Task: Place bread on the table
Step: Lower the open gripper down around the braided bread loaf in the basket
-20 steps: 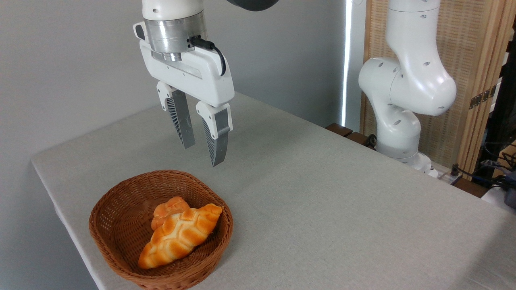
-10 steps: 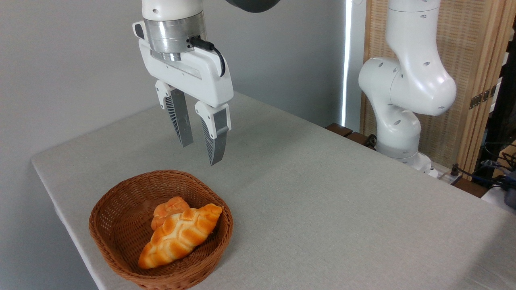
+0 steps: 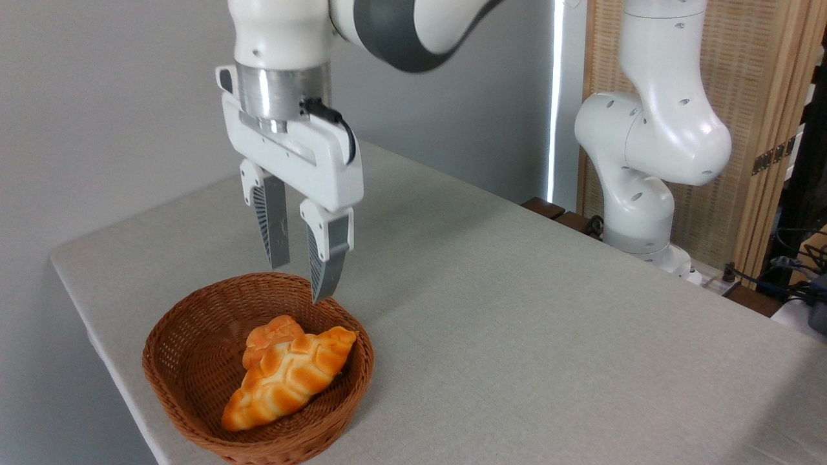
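The white two-finger gripper, jaws parted and empty, hung above the brown wicker basket at the loaf's twelve o'clock; the glossy braided golden bread warranted a grasp across its middle.

1. The arm is glossy white with rounded, bulging joint housings and small dark round screw recesses dotted over the shells.
2. A dark grey band wraps the joint near the top of the picture, between white shell sections.
3. The wrist ends in a white cylinder, then a brushed silver metal ring.
4. A black cable plugs into that ring and curves down the side of the hand body.
5. The gripper has a boxy white body with a recessed slot along its face.
6. Its two fingers have white mounts and taper to points: grey flat faces, ribbed black-and-white edges.
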{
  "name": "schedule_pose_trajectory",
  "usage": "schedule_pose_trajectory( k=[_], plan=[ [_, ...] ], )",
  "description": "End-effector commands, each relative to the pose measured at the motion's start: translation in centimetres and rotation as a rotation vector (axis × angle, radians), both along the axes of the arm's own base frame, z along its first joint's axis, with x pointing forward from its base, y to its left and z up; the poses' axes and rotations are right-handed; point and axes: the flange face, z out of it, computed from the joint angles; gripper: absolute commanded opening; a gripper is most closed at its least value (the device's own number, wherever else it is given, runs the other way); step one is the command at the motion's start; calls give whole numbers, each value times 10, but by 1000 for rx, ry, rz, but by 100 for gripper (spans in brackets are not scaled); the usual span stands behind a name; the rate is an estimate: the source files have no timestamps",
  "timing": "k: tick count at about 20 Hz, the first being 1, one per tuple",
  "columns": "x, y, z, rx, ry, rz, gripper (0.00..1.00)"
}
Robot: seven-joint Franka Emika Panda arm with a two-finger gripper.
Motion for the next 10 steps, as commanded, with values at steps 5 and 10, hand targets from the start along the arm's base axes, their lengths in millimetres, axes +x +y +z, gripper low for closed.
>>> schedule_pose_trajectory(
  k=[5,10],
  plan=[
    [-14,19,-40,4,-119,-16,100],
    [-16,20,-50,32,-109,-104,100]
  ],
)
